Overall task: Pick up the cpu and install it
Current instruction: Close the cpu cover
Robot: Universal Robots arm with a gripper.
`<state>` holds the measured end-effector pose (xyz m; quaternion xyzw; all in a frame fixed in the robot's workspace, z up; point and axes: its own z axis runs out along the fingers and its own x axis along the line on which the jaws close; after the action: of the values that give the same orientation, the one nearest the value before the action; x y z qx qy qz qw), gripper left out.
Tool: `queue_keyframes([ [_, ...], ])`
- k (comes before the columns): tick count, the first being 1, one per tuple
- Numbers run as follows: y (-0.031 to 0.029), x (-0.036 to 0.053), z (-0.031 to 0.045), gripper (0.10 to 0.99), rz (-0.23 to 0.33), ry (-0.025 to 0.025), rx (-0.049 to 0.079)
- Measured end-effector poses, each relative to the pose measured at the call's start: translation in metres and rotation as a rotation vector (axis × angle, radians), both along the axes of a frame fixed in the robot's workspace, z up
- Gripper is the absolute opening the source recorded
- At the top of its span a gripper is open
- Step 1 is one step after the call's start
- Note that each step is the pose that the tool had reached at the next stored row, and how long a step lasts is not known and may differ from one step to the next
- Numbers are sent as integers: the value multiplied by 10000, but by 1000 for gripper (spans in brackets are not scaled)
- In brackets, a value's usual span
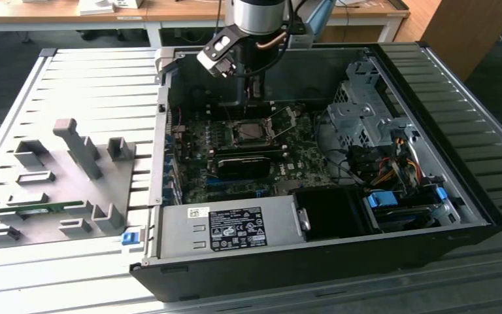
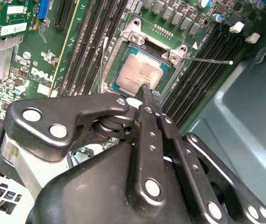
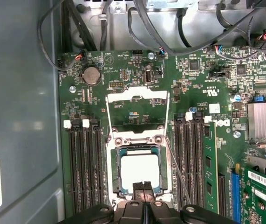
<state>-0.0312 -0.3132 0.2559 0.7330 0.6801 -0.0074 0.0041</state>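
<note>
At the top centre of the exterior view, the arm [image 1: 260, 14] is a silver-grey cylinder above a black band, with a thin brownish cable [image 1: 274, 40] curling beneath it. The gripper [image 1: 255, 91] is matt black. In the second wrist view its flat linkage bars [image 2: 150, 151] carry round silver rivets, and its fingers [image 2: 146, 93] taper to narrow tips.

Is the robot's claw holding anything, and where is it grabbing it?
Nothing is held. The black gripper is shut and empty, close to the small square silvery-grey cpu, which lies flat in its metal-framed socket.
</note>
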Motion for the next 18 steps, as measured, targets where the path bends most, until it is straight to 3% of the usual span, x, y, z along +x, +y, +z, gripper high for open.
queue_keyframes([
  [5, 0, 0, 49, 106, 0, 0, 0],
  [12, -1, -10, 189, 106, 0, -1, -1],
  [15, -36, -54, 189, 106, 6, -50, 1],
  [18, -107, -80, 189, 106, 13, -69, 0],
])
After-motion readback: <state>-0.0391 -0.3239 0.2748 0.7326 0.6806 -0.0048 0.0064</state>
